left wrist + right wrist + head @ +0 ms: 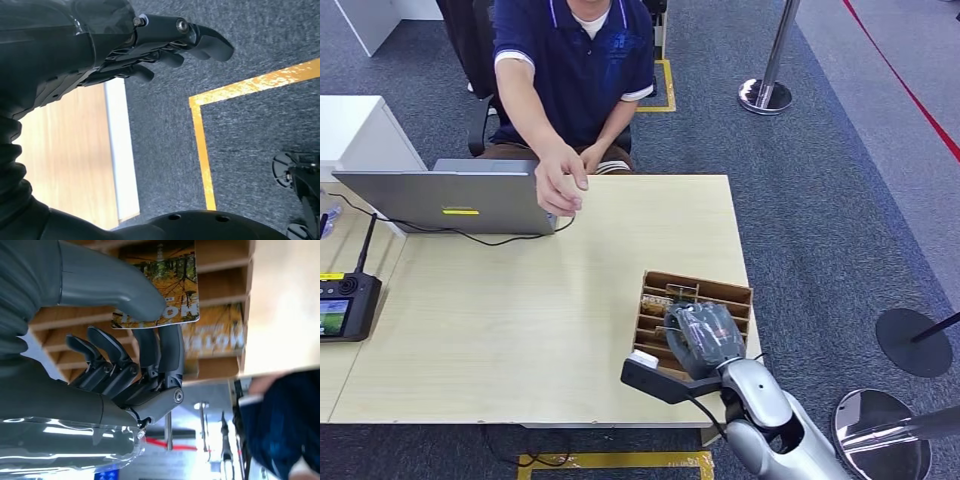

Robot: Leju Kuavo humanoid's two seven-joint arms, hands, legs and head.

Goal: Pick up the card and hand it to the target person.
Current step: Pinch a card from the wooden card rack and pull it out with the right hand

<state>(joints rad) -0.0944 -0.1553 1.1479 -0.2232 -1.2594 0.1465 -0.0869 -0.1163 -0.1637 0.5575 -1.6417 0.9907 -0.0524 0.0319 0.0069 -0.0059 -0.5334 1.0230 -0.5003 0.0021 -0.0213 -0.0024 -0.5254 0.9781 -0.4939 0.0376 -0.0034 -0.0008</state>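
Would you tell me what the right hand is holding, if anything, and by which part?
The right hand pinches a card by one edge, thumb on its printed face, fingers behind, over the slotted box.

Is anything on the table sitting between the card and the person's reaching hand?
Nothing visible does. The right hand pinches the card over the slotted wooden holder, and bare table lies from there to the person's hand. The laptop stands off to that hand's side, not in the path.
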